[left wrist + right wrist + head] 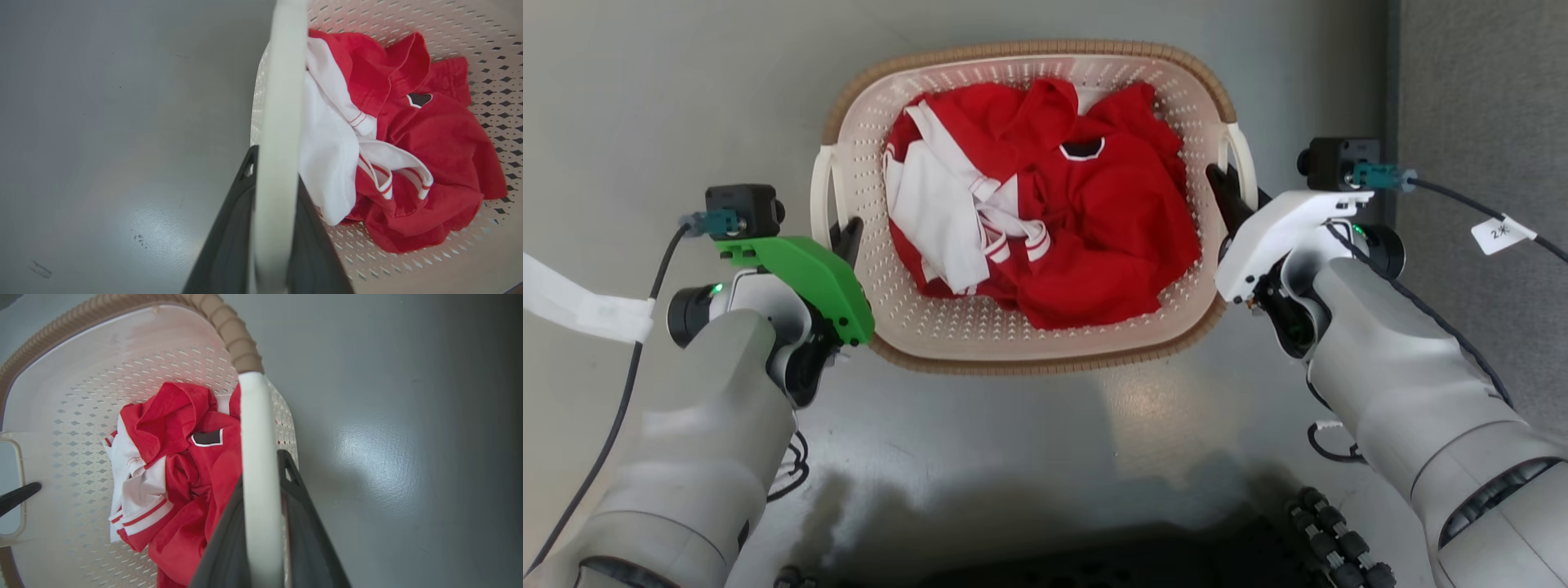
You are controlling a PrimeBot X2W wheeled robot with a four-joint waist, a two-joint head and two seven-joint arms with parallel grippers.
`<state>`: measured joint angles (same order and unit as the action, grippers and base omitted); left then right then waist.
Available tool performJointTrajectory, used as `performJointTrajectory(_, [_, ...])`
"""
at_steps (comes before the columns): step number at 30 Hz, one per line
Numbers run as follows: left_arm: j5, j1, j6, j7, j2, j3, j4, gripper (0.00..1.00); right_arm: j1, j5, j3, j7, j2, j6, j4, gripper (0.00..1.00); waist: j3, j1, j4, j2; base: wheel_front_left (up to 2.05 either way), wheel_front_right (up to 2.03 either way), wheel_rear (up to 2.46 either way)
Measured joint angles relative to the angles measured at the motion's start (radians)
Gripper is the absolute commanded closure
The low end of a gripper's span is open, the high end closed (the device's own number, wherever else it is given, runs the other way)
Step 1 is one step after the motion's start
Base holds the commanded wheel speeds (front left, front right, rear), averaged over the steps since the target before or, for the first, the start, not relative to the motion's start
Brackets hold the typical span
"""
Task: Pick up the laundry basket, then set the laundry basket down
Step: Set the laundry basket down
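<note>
Left gripper (274, 179) straddles laundry basket (408, 24) handle (282, 102), wrist view; seemingly clamped.

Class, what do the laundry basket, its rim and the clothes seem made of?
The laundry basket: likely moulded plastic, matte cream, regular holes. The rim: probably plastic, brown, ribbed like weave. The clothes: soft fabric, red and white, creased.

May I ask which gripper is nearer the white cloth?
Left: the left gripper grips the handle beside the white cloth; right gripper grips the far handle across the basket.
</note>
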<state>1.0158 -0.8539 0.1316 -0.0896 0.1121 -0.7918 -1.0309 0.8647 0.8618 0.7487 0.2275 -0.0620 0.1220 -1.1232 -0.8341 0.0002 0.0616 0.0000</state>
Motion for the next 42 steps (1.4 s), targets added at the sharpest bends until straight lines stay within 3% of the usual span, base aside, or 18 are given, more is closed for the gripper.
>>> performJointTrajectory(15, [-0.009, -0.040, 0.000, -0.057, 0.001, -0.023, -0.012, 1.00, 0.033, 0.000, -0.004, 0.018, 0.000, 0.001, -0.016, 1.00, -0.086, -0.0001, -0.003, 0.0000, 0.00, 0.00, 0.00])
performJointTrajectory(16, [-0.009, -0.041, 0.000, -0.057, 0.001, -0.024, -0.014, 0.73, 0.033, 0.000, -0.005, 0.019, 0.000, 0.001, -0.020, 0.60, -0.087, -0.0001, -0.003, 0.0000, 0.00, 0.00, 0.00])
performJointTrajectory(17, [-0.009, -0.042, 0.000, -0.060, 0.000, -0.024, -0.017, 0.46, 0.033, 0.000, -0.007, 0.020, 0.000, 0.001, -0.022, 0.00, -0.088, -0.0001, -0.003, 0.0000, 0.00, 0.00, 0.00])
performJointTrajectory(18, [-0.009, -0.044, 0.000, -0.062, 0.000, -0.024, -0.019, 0.00, 0.033, 0.000, -0.009, 0.020, 0.000, 0.002, -0.024, 0.00, -0.089, -0.0001, -0.003, 0.0000, 0.00, 0.00, 0.00])
performJointTrajectory(42, [-0.005, -0.047, 0.000, -0.089, 0.002, -0.058, -0.064, 0.00, 0.033, 0.001, -0.024, 0.023, -0.001, 0.002, -0.032, 0.00, -0.026, -0.0001, 0.005, 0.0000, 0.00, 0.00, 0.00])
